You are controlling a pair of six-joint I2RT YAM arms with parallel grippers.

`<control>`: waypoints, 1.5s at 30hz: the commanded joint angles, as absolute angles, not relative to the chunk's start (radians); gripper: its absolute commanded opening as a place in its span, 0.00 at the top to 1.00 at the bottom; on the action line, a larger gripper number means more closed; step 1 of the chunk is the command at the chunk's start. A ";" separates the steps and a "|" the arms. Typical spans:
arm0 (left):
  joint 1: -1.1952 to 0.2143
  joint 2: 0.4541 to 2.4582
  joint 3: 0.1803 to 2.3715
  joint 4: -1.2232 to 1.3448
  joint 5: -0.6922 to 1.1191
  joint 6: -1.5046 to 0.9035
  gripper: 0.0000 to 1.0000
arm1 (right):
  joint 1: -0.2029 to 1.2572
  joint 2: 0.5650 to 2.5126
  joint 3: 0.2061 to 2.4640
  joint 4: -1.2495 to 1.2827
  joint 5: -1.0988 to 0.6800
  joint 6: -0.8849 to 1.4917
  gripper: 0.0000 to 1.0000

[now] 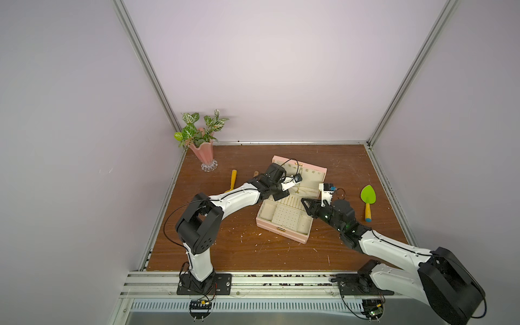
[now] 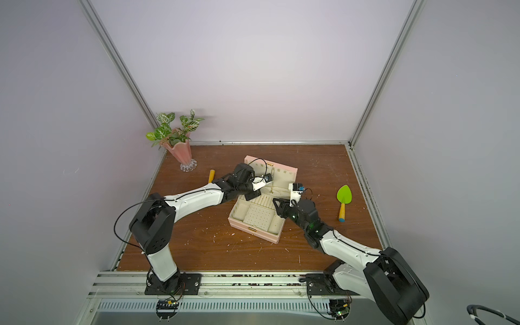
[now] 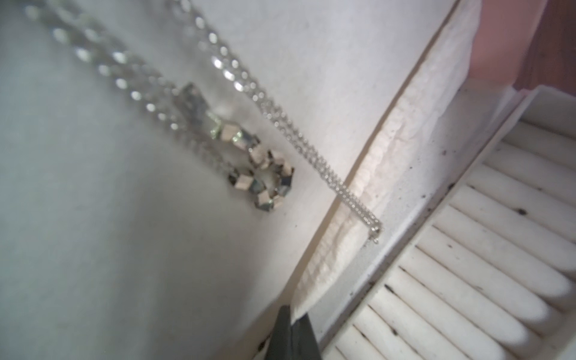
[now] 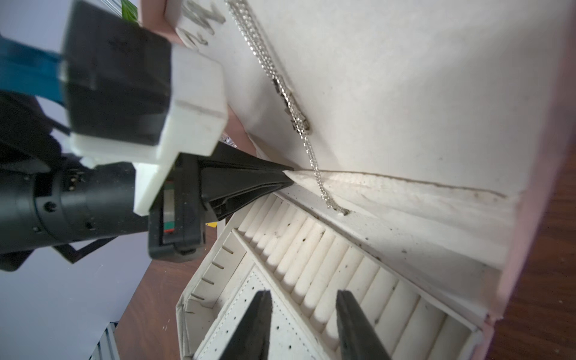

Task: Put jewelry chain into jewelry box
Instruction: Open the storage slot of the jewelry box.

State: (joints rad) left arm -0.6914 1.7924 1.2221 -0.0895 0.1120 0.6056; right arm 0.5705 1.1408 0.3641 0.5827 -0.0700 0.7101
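The chain [image 4: 282, 90] hung down the lid [image 4: 405, 93] of the open box [image 1: 281, 234], its lower end lying on the lid's pocket [image 4: 405, 199]. The left gripper [image 4: 288, 178], jaws together, touched that pocket's corner beside the chain. The right gripper [image 4: 304, 325], jaws apart and holding nothing, hovered over the dotted tray [image 1: 285, 216]

Standing here, the only writing I can spot is a grey handwritten scrawl on the white inside of the jewelry box lid, at the upper left of the frame in the right wrist view. It is blurred, and I cannot make out the characters. No other text is legible.
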 commanded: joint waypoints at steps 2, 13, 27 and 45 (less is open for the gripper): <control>-0.727 1.741 1.177 -0.056 0.177 0.492 0.99 | 0.577 1.128 0.419 0.608 -0.026 0.782 0.62; -0.772 1.712 1.147 0.019 0.206 0.264 0.99 | 0.596 1.164 0.495 0.560 -0.005 0.761 0.68; -0.776 1.647 1.062 0.110 0.253 0.116 0.99 | 0.605 1.232 0.545 0.585 0.037 0.781 0.68; -0.781 1.602 0.984 0.206 0.271 0.099 0.98 | 0.607 1.338 0.614 0.589 0.073 0.711 0.66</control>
State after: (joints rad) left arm -0.7551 1.6497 0.9802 0.1066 0.1802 0.1093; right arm 0.6041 1.3365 0.5713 0.5510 0.0280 0.7559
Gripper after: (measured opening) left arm 0.053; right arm 0.337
